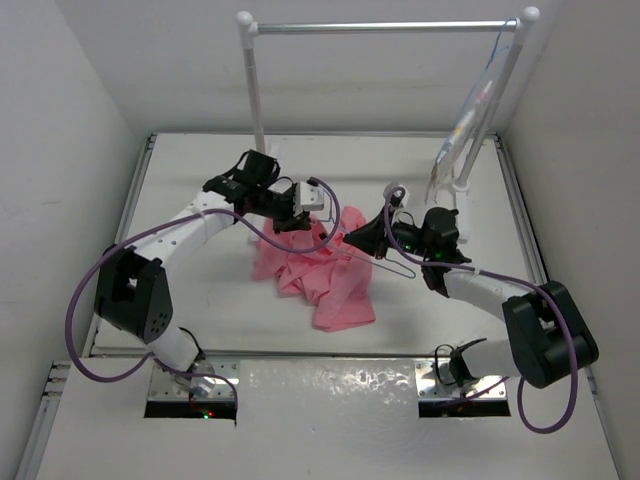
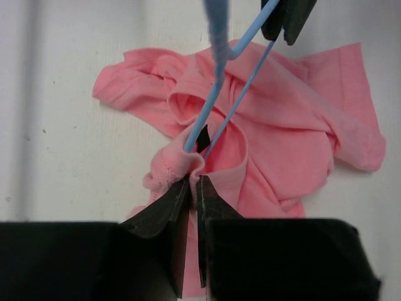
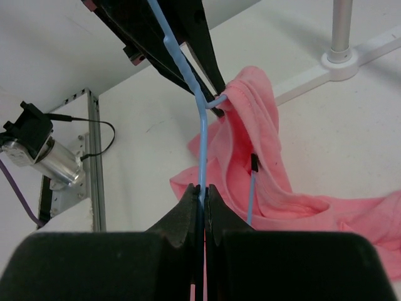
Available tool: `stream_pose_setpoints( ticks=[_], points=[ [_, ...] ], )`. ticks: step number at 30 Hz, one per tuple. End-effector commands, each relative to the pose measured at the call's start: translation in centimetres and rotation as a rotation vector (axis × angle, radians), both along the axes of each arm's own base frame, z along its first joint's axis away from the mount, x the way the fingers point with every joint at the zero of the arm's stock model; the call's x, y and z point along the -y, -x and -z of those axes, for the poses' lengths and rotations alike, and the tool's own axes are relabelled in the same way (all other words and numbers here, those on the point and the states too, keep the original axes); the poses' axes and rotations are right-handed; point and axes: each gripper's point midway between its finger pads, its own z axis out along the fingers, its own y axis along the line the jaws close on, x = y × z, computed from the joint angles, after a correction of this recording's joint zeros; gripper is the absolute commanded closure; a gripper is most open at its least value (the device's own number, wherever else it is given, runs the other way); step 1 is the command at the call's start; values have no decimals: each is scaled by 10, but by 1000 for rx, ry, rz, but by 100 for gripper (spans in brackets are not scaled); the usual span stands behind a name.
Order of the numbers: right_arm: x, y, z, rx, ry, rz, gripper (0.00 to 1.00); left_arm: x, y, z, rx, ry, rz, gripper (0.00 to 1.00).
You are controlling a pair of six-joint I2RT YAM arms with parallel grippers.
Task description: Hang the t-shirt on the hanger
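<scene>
The salmon-pink t-shirt point(image 1: 322, 278) lies crumpled mid-table, its far part lifted. My left gripper point(image 1: 300, 222) is shut on a fold of the shirt's hem; in the left wrist view the jaws point(image 2: 194, 180) pinch pink fabric point(image 2: 276, 138). My right gripper point(image 1: 352, 238) is shut on the pale blue wire hanger point(image 1: 388, 263). In the right wrist view the gripper point(image 3: 202, 187) clamps the wire point(image 3: 203, 132), which runs up to the left fingers point(image 3: 188, 34). The shirt point(image 3: 257, 135) drapes over the hanger's end. The hanger's wires point(image 2: 216, 81) pass into a shirt opening.
A white clothes rail stands at the back, with its left post point(image 1: 255, 90), top bar point(image 1: 380, 27) and right post base point(image 3: 341, 63). Something pale hangs from the bar's right end point(image 1: 468, 120). A silver device with a cable point(image 3: 39, 153) sits by the table's metal edge.
</scene>
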Motion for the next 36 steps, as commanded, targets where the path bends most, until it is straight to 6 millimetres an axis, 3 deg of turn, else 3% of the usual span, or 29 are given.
stream_pose_setpoints(
  ticks=[1, 9, 11, 13, 20, 36],
  points=[
    [-5, 4, -22, 97, -32, -51, 100, 4, -22, -19, 66, 40, -55, 92],
    [-3, 2, -22, 121, 9, -44, 100, 3, -29, -34, 68, 71, -99, 99],
    [0, 3, -7, 91, 57, -36, 100, 1, -29, -37, 72, 77, -105, 100],
    [1, 5, -6, 97, 57, -28, 100, 0, -29, -44, 90, 85, -115, 100],
    [3, 9, -13, 118, 37, -24, 100, 3, -33, -38, 55, 70, -92, 100],
    [2, 10, -24, 138, 25, -10, 100, 2, 25, -30, 24, 58, 224, 98]
  ],
)
